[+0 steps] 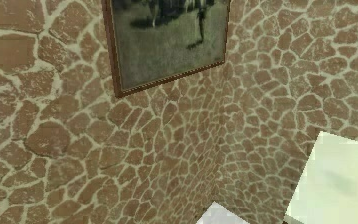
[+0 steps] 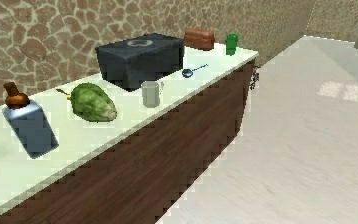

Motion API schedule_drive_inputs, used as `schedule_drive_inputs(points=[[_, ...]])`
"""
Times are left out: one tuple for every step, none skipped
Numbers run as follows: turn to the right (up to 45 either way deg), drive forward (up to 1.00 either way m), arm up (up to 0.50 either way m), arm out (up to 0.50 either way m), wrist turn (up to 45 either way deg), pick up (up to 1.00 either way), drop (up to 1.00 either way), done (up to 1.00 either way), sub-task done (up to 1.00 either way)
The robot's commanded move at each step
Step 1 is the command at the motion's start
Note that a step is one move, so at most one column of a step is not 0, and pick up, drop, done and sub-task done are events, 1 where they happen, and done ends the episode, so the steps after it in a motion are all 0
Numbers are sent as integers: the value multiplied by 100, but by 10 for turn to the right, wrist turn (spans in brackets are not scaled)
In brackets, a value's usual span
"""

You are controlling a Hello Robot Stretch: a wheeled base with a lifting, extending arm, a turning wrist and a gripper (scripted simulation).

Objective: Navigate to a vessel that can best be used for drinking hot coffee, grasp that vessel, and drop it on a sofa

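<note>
- Fingers: I cannot tell their state from these pictures.
- Task item: a grey mug is standing upright on a pale countertop in the arm side view, close to the counter's front edge.
- The mug is sitting just in front of a dark box-shaped appliance, apart from it.
- To the mug's left, a green rounded vegetable is lying on the counter, near the mug but not touching it.
- Farther left, a blue-grey bottle with a brown top is standing upright, tilting only in the picture.
- To the mug's right, a small blue spoon-like thing is lying flat on the counter; it is too small to name for certain.
- Beyond it, toward the counter's far end, a brown loaf-shaped thing is resting beside a green cup, which is standing upright and well apart from the mug.
- The counter's front is showing as dark wood panelling, and pale floor is stretching along the arm side view's right.
- A stone wall is running behind the counter.
- In the forward view, a stone wall is facing the camera, with a framed picture hanging on it at the top.
- A pale, flat-topped block is showing at the forward view's lower right; I cannot tell what it is.
</note>
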Motion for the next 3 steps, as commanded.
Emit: schedule_drive_inputs(points=[[0,0,38,0,0,0,0,0,0],[0,0,0,50,0,0,0,0,0],[0,0,0,0,450,0,0,0,0]])
